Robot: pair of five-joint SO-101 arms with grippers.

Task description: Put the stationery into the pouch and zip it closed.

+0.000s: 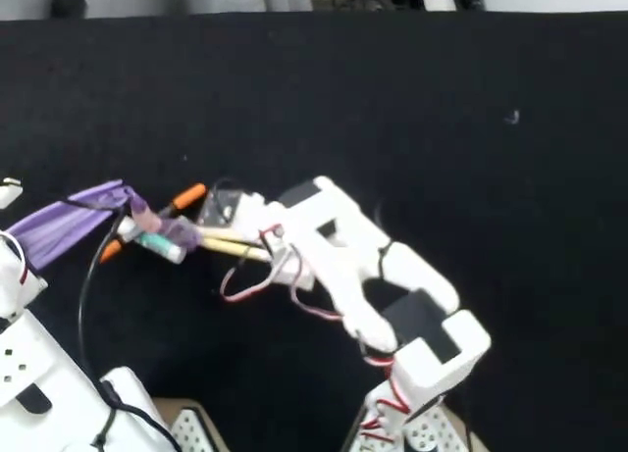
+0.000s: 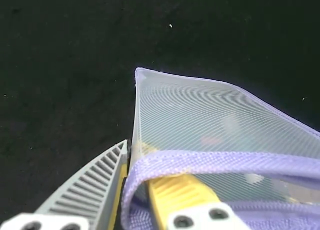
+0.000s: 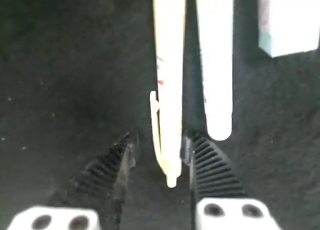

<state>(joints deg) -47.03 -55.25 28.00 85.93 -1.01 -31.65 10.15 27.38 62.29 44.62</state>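
Note:
The purple mesh pouch lies at the left of the black table, its mouth toward the stationery. My left gripper is shut on the pouch at its purple rim, with the yellow finger inside and the grey finger outside. My right gripper is open around the end of a cream pen, which sits close to one finger. A white pen and a white and teal eraser lie just beyond. In the high view the right gripper sits at the pens.
An orange pen, a purple marker and a white and teal marker crowd the pouch mouth. A black cable loops near the left arm. The black cloth stretches far back and right.

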